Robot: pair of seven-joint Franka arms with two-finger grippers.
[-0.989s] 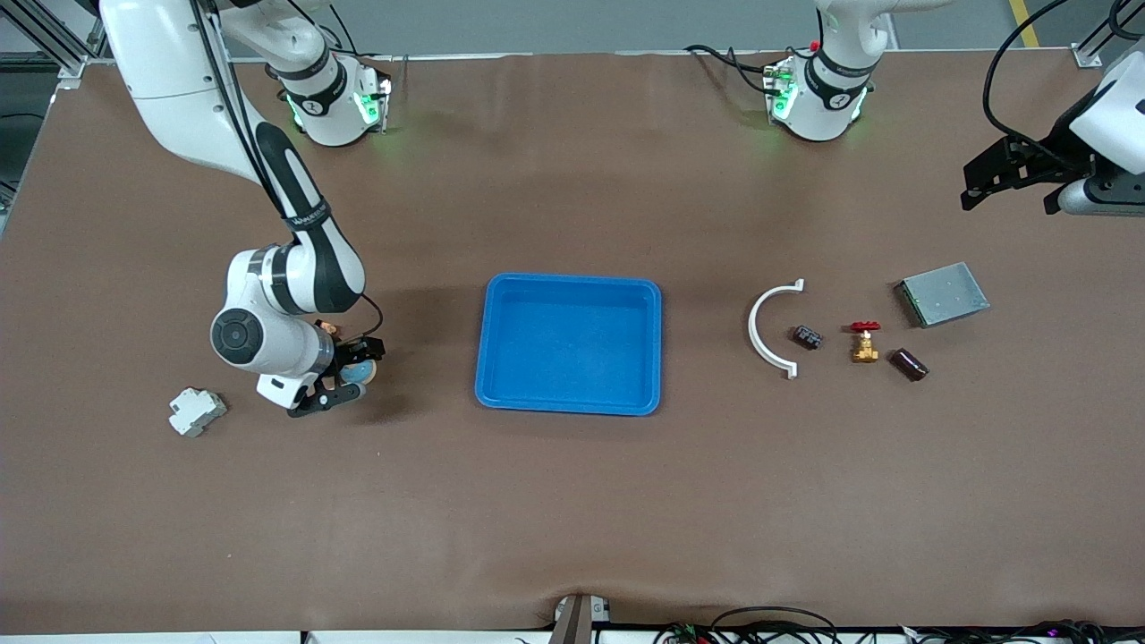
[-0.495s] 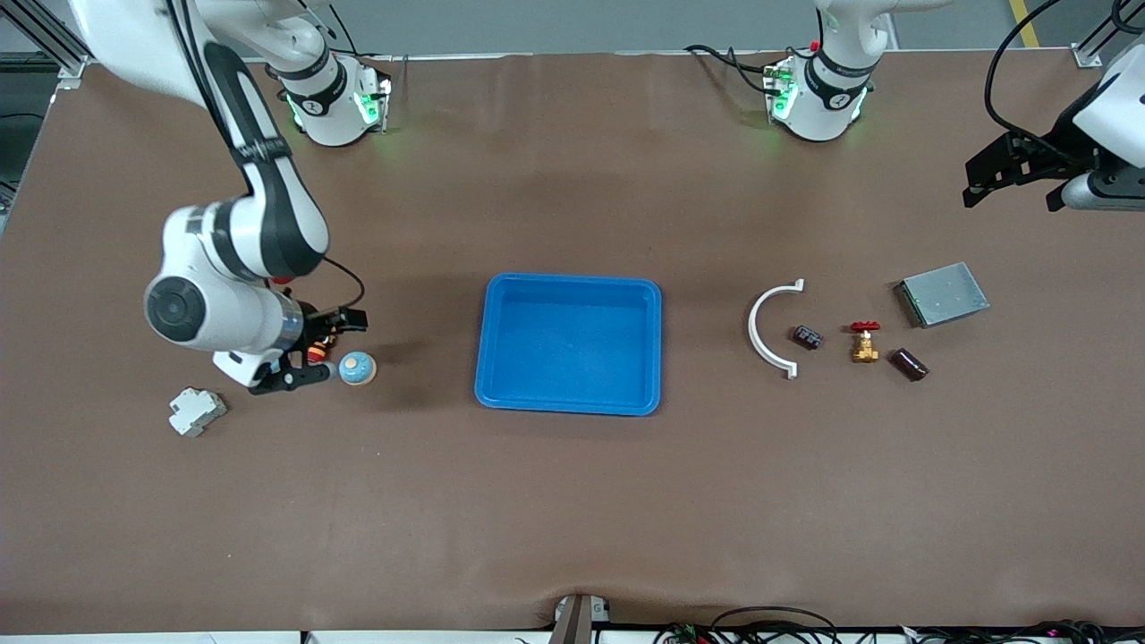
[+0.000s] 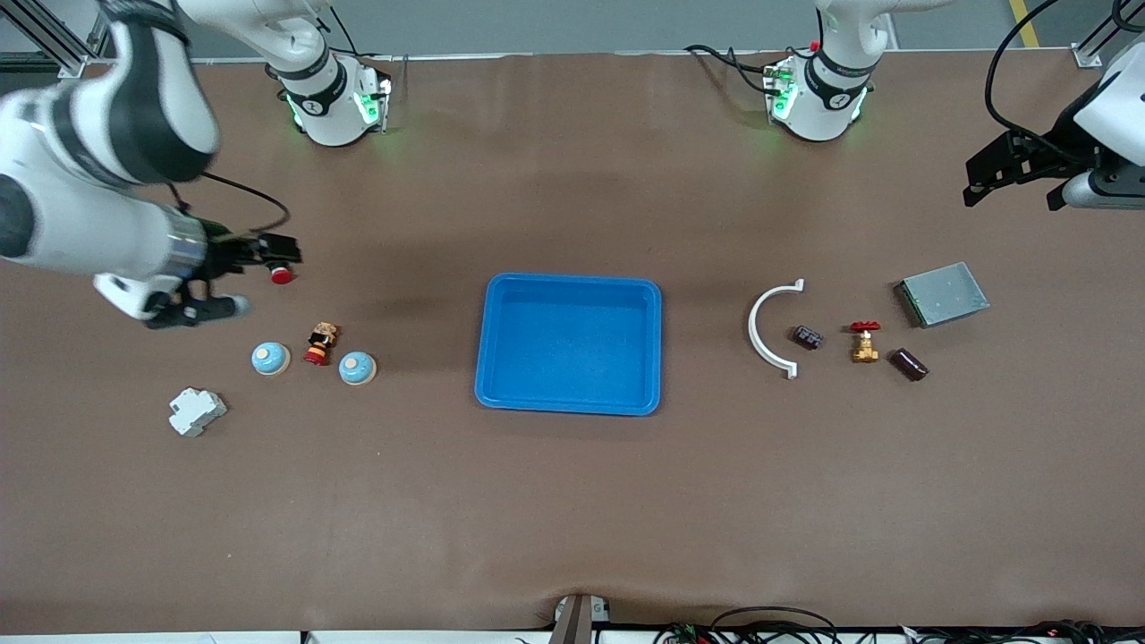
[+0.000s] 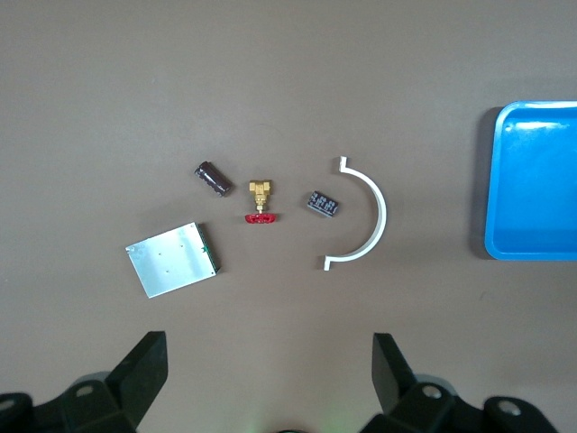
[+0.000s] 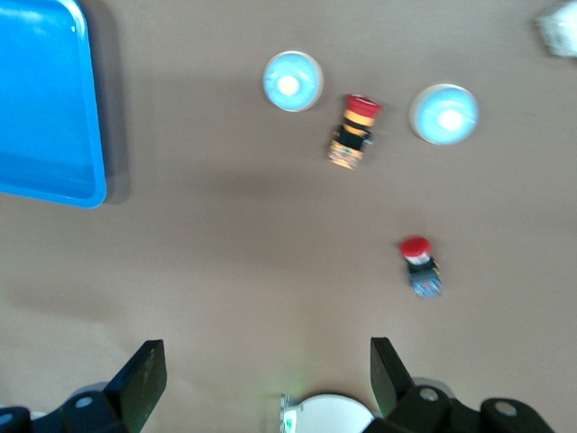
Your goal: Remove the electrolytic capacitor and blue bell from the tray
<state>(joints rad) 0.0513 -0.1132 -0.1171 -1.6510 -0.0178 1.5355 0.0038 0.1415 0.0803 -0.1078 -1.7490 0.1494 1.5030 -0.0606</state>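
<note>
1. Small black block capacitor (image 3: pixel 808 336) lies on the brown table mat (image 3: pixel 572 501) toward my left arm's end, just beside the inner curve of a white plastic half-ring clip (image 3: pixel 770 328); pale marks on its top, unreadable.
2. Dark brown cylindrical capacitor (image 3: pixel 908 364) lies on its side, near a brass valve with red handle (image 3: pixel 864 341) that sits between the two capacitors.
3. Two pale blue dome bells, one (image 3: pixel 357 368) nearer the blue rectangular plastic tray (image 3: pixel 570 343), the other (image 3: pixel 269 359) toward my right arm's end; a red-capped yellow-and-black push button (image 3: pixel 319 343) lies between them.
4. Tray sits mid-table, holding nothing.
5. Grey metal flat box (image 3: pixel 943 293) lies farther from the front camera than the cylinder.
6. Second red-capped button (image 3: pixel 281 274) sits farther back than the bells; white plastic breaker block (image 3: pixel 196 411) is nearest the camera at that end.
7. My right gripper (image 3: pixel 224 282) hangs over bare mat near that button, fingers spread, holding nothing.
8. My left gripper (image 3: pixel 1006 174) waits raised at my left arm's end of the table, fingers spread, holding nothing.
9. No readable labels anywhere.
</note>
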